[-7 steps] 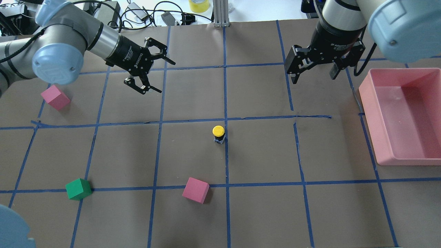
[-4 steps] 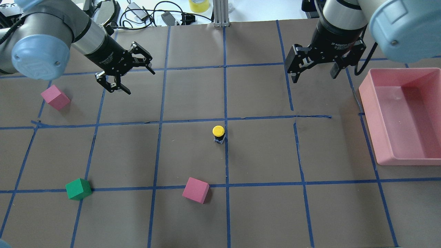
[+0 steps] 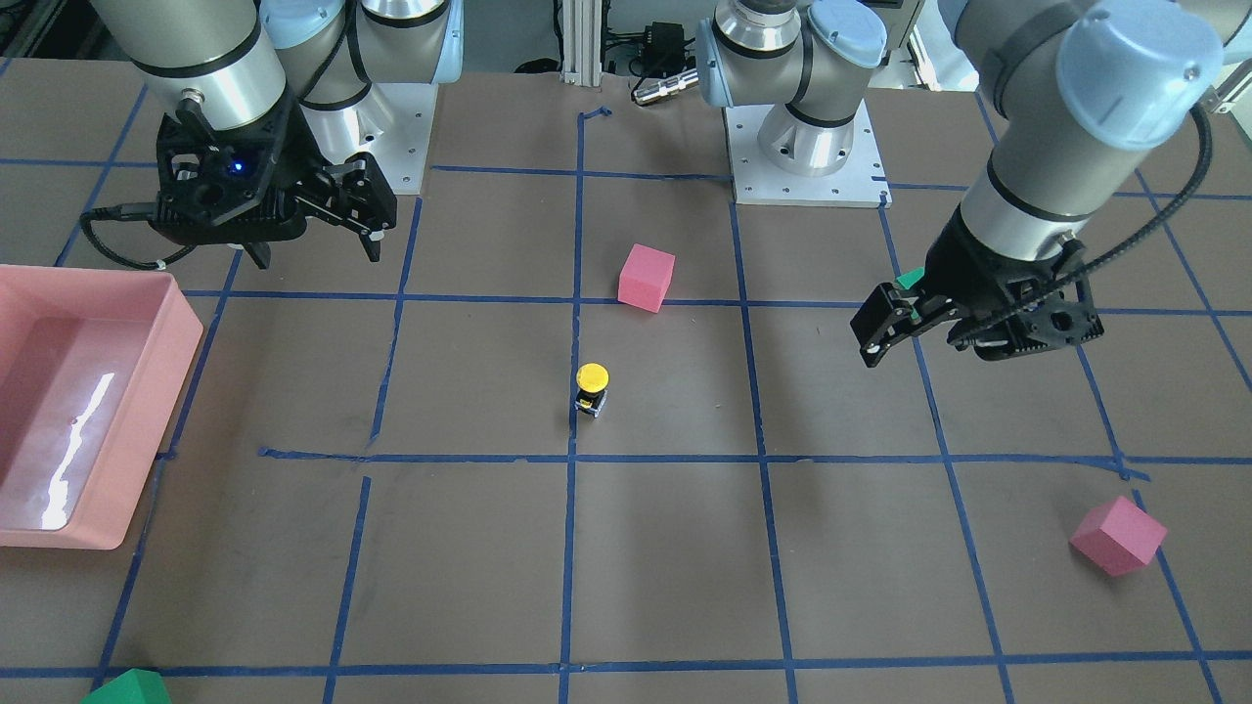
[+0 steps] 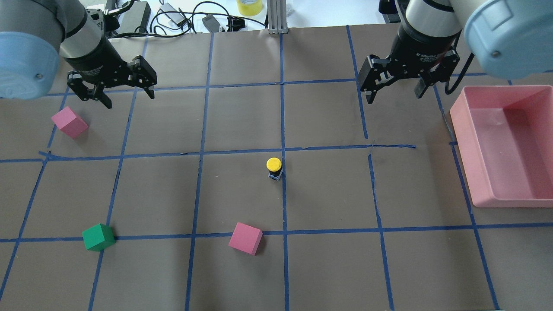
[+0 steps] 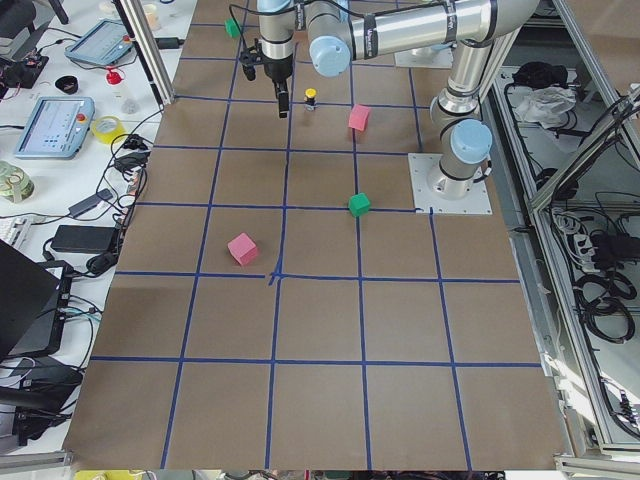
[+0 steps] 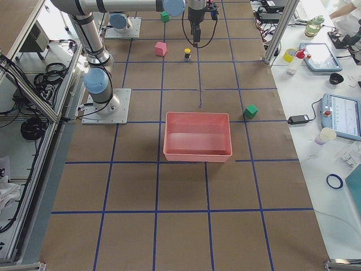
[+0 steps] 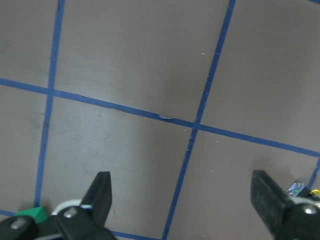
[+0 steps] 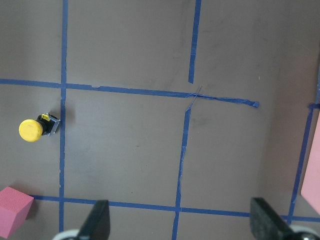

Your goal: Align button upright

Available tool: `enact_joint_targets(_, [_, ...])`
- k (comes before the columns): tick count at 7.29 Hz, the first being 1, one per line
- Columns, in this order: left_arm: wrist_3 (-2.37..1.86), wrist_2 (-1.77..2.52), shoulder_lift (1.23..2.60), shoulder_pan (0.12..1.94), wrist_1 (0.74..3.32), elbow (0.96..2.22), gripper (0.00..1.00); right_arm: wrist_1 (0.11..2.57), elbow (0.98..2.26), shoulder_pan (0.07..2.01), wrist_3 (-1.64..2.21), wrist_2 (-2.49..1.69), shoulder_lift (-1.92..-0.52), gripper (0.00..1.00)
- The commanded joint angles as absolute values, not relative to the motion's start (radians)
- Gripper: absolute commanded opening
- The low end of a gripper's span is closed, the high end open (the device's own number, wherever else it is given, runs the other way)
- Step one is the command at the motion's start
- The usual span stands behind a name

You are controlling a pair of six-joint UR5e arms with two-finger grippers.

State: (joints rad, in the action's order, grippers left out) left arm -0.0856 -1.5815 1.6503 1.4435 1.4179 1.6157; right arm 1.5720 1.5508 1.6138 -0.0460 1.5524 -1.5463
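The button [image 4: 274, 167] is seen standing upright on the brown paper-covered table [image 4: 328, 268], yellow cap uppermost, well apart from the pink tray [image 4: 461, 134] and towards the robot's left of it. Its base is set just beside a blue tape line [image 4: 284, 203]. Whether base and line actually touch cannot quite be made out, though they may. The button is touched by neither gripper.

The right gripper [image 4: 394, 98] is held above the table near the tray's far corner, on the side turned towards the button. Its jaws are spread wide and nothing is clasped between them. In the right wrist view only paper and tape are seen between the fingers [image 8: 97, 220].

The left gripper [image 4: 129, 100] is held much farther from the tray, beyond the button, and is likewise spread wide with nothing gripped.

One pink cube [image 4: 245, 238] is found farther from the tray than the button, and nearer the robot. A green cube [image 4: 98, 236] is set farther still from the tray, and a second pink cube [image 4: 69, 122] is placed farthest from it of all
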Motion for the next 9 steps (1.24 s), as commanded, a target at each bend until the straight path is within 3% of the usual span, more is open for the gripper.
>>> enact_joint_targets(1, [-0.080,-1.586,1.576,1.460,1.499,1.612,1.00,1.569,1.551,1.614,-0.046,1.552,-1.545,1.00])
enact_joint_targets(9, [-0.048,-1.566,1.516,1.560,1.532,1.621,1.00,1.565,1.551,1.612,-0.048,1.549,-1.546,1.00])
